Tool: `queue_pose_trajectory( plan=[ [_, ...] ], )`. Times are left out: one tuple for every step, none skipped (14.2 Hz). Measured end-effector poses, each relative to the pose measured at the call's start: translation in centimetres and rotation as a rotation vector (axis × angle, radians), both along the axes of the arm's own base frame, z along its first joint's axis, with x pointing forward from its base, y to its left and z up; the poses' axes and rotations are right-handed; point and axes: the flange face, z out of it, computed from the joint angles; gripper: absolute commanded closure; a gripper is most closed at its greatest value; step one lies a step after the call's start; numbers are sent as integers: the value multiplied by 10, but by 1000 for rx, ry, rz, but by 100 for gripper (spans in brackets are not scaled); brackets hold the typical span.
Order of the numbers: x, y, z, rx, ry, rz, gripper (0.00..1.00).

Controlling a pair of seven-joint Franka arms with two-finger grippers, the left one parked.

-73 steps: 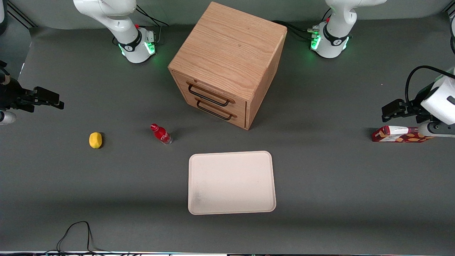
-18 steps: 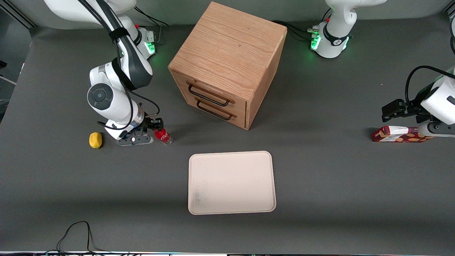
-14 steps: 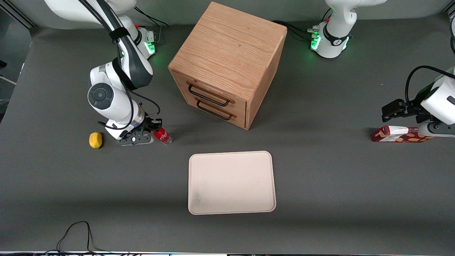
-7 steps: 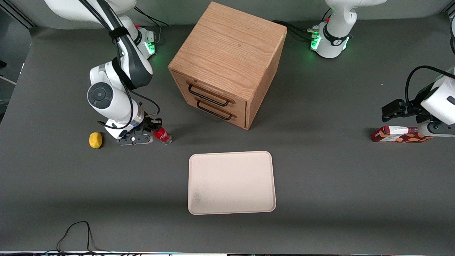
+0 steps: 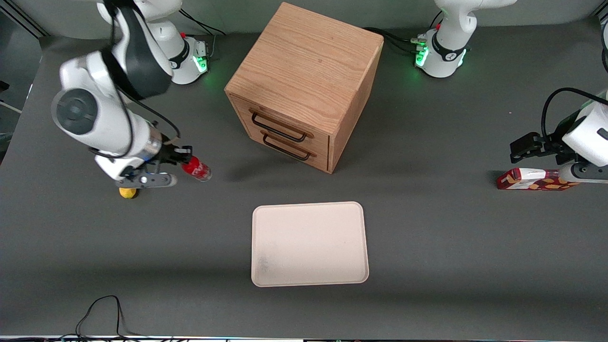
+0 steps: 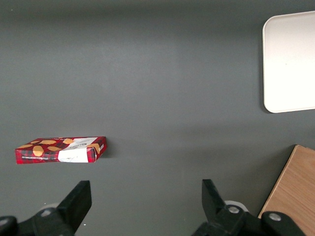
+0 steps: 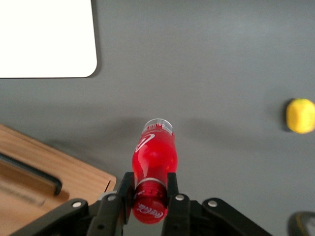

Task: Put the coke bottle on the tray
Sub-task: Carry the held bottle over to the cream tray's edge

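My gripper (image 5: pixel 183 164) is shut on the coke bottle (image 5: pixel 196 169), a small red bottle with a red cap and clear base. It holds the bottle by the neck just under the cap, lifted above the table toward the working arm's end. In the right wrist view the two black fingers (image 7: pixel 172 186) clamp the bottle (image 7: pixel 153 162) below its cap. The tray (image 5: pixel 308 243), large, flat and cream with a low rim, lies on the table nearer the front camera than the cabinet; its corner shows in the right wrist view (image 7: pixel 47 39) and its edge in the left wrist view (image 6: pixel 290 59).
A wooden two-drawer cabinet (image 5: pixel 304 83) stands mid-table, farther from the camera than the tray. A yellow lemon (image 5: pixel 127 192) lies under my wrist; it also shows in the right wrist view (image 7: pixel 300 115). A flat red-and-white carton (image 5: pixel 534 179) lies toward the parked arm's end.
My gripper, which was down at the bottle on the table, has risen with the bottle in it and shifted toward the working arm's end, now partly covering the lemon.
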Motion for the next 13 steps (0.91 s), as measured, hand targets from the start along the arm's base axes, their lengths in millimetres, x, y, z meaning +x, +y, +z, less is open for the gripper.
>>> queue_pose_trajectory(
  plan=[
    [1,-6,25,0,8,-7,100],
    [2,-13,49,7,22,-14,100],
    [2,-21,73,18,36,-19,100],
    [4,-31,93,25,53,-26,100],
    [6,-40,110,28,63,-32,100],
    [10,-46,122,30,67,-33,100],
    [14,-49,131,31,66,-34,100],
    [19,-49,133,32,66,-34,100],
    [24,-48,132,32,65,-33,100],
    [29,-46,127,33,68,-31,100],
    [35,-44,117,32,79,-29,100],
    [44,-41,105,31,90,-26,100],
    [53,-37,92,33,94,-24,100]
  ],
)
